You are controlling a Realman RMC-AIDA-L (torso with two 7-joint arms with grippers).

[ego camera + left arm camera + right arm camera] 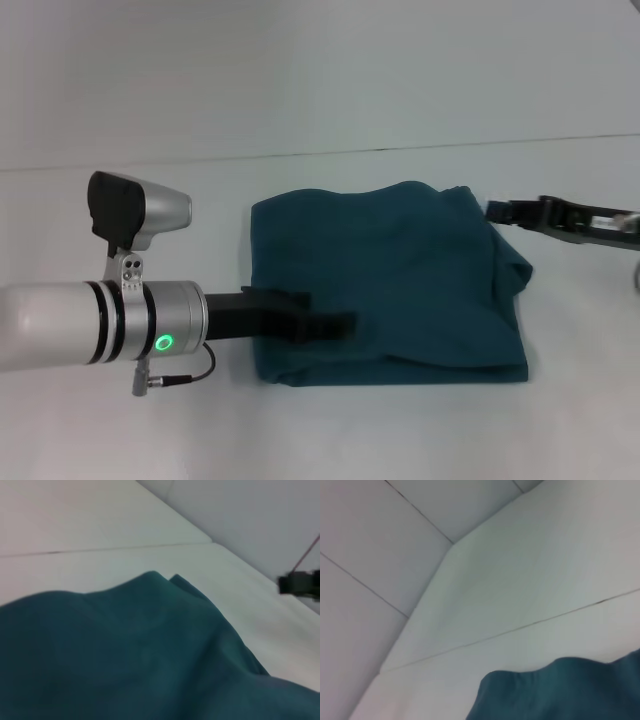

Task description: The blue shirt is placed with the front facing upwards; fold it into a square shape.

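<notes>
2 grippers flank the blue shirt [385, 285] mid-desk, jaw states unreadable: left gripper [335, 325] over its near-left corner, right gripper [500, 211] at its far-right edge; soft, light, limp cloth, best pinched at corners.

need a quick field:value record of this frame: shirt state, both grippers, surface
shirt: the blue shirt lies folded into a rough square bundle, plain teal side up, no lettering visible
shirt_edges: layered, near and right edges uneven
left_gripper: left gripper reaches in from the left, over the near-left part of the shirt
right_gripper: right gripper at the shirt's far-right corner
surface: white table with a thin seam line running behind the shirt
wrist_views: both show teal cloth and the table, the left one also the right gripper, no fingers of their own arm
</notes>
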